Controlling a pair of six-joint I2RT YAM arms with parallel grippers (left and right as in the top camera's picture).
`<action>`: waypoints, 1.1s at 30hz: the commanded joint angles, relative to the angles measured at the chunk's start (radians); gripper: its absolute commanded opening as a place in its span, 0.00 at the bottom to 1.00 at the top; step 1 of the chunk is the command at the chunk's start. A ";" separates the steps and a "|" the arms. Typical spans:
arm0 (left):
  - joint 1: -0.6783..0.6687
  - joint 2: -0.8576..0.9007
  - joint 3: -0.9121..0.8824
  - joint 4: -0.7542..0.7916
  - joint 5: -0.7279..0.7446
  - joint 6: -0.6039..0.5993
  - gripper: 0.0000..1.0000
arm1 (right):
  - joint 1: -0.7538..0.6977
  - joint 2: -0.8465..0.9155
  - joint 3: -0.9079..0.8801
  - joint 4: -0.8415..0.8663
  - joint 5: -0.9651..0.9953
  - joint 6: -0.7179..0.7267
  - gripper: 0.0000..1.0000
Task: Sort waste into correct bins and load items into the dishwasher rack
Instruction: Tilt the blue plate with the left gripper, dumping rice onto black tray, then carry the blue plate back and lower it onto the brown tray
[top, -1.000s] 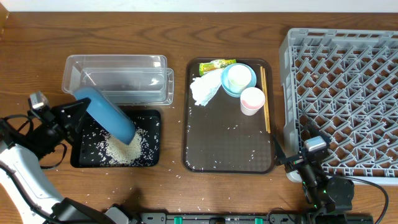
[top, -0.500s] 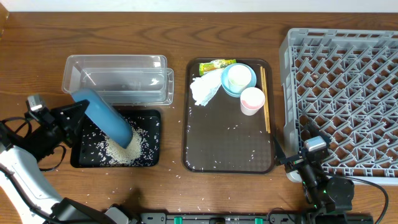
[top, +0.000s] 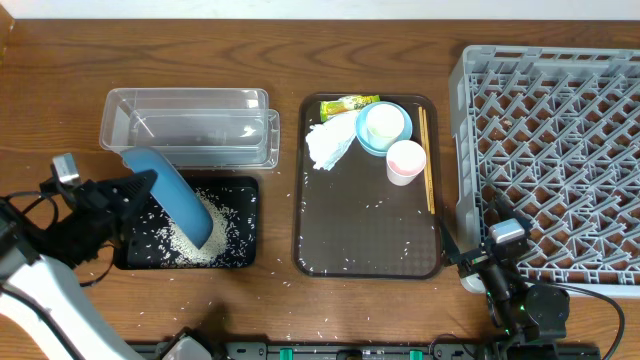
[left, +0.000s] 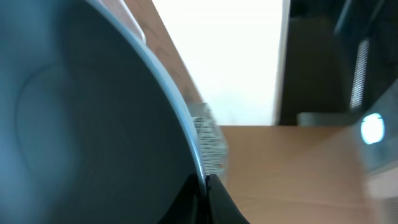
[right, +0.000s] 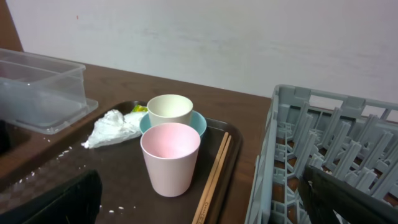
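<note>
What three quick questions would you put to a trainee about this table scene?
1. True or false: the pale pink cup stands upright on the brown serving tray.
2. Where does the pile of white rice lie? A) in the clear tub B) in the black tray C) in the grey rack
3. What does the left gripper hold tilted over that rice?

Key: 1 true. 2 B. 3 the large blue dish.
</note>
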 joint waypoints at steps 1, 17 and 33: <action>-0.027 -0.089 0.048 0.009 -0.198 -0.071 0.06 | 0.026 -0.005 -0.002 -0.004 0.002 0.002 0.99; -0.845 -0.139 0.100 0.176 -0.506 -0.142 0.06 | 0.026 -0.005 -0.002 -0.004 0.003 0.002 0.99; -1.555 0.169 0.100 0.411 -1.061 -0.257 0.06 | 0.026 -0.005 -0.002 -0.004 0.003 0.002 0.99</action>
